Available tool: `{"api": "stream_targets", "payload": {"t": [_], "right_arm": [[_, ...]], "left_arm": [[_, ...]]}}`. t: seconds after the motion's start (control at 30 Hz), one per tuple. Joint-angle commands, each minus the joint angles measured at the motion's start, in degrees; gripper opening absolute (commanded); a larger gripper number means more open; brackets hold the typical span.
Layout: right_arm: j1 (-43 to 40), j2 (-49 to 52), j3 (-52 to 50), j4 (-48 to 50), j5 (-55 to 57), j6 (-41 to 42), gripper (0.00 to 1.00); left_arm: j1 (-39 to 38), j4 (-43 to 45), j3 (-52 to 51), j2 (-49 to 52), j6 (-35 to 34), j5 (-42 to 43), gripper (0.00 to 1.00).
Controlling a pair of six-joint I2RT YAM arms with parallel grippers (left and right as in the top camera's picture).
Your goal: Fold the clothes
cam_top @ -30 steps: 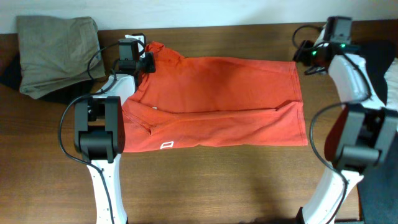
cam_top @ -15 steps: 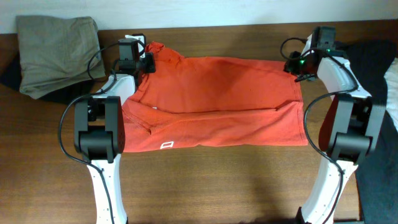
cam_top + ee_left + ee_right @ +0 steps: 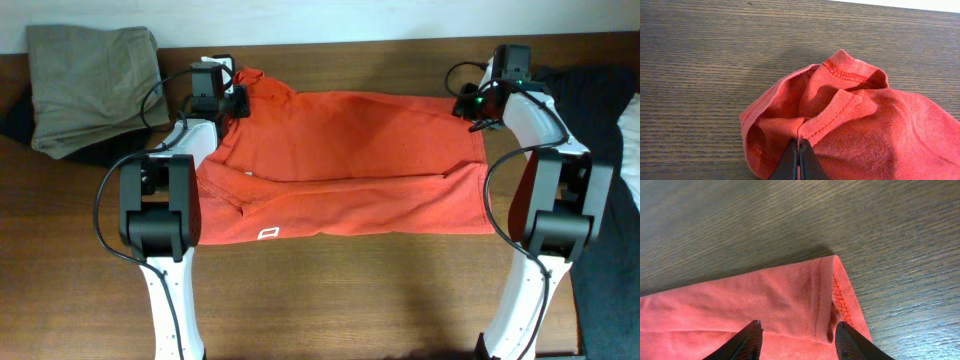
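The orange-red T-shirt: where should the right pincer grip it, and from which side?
Grip the T-shirt at its far right corner, where the stitched hem ends in a point on the table. The right pincer is open and hangs over it; coming straight down, one finger each side of the hem, seems best, because the cloth lies flat there.

The T-shirt (image 3: 350, 165) lies flat across the table's (image 3: 350, 300) middle. I have the left gripper (image 3: 799, 146) at its far-left corner and the right gripper (image 3: 799, 330) at its far-right (jaws straddling the hem). A folded garment (image 3: 90, 85) sits far left.
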Motion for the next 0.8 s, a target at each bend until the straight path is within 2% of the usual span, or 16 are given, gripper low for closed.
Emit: {"api": "stream_targets", "payload": {"t": [0.0,0.1,0.43,0.5,0.63,0.77], "right_arm": [[0.31,2.56,0.35,0.11,0.94,-0.37,0.47],[0.31,2.75,0.35,0.26,0.96,-0.37,0.41],[0.09,2.69,2.45,-0.83,2.69,-0.37,0.34],[0.09,2.69,3.52,-1.62,2.71,-0.37,0.29],[-0.46,2.69,3.63,-1.79,2.69,-0.35,0.28],[-0.61,2.69,3.63,-1.81,2.69,-0.35,0.14]], "left_arm": [[0.0,-0.22,1.01,0.28,0.48,0.44,0.0],[0.0,-0.22,1.01,0.28,0.48,0.44,0.0],[0.04,0.52,1.16,0.28,0.48,0.44,0.0],[0.04,0.44,1.88,0.26,0.48,0.44,0.0],[0.04,0.42,2.21,0.26,0.48,0.44,0.0],[0.04,0.17,2.25,0.26,0.48,0.44,0.0]]}}
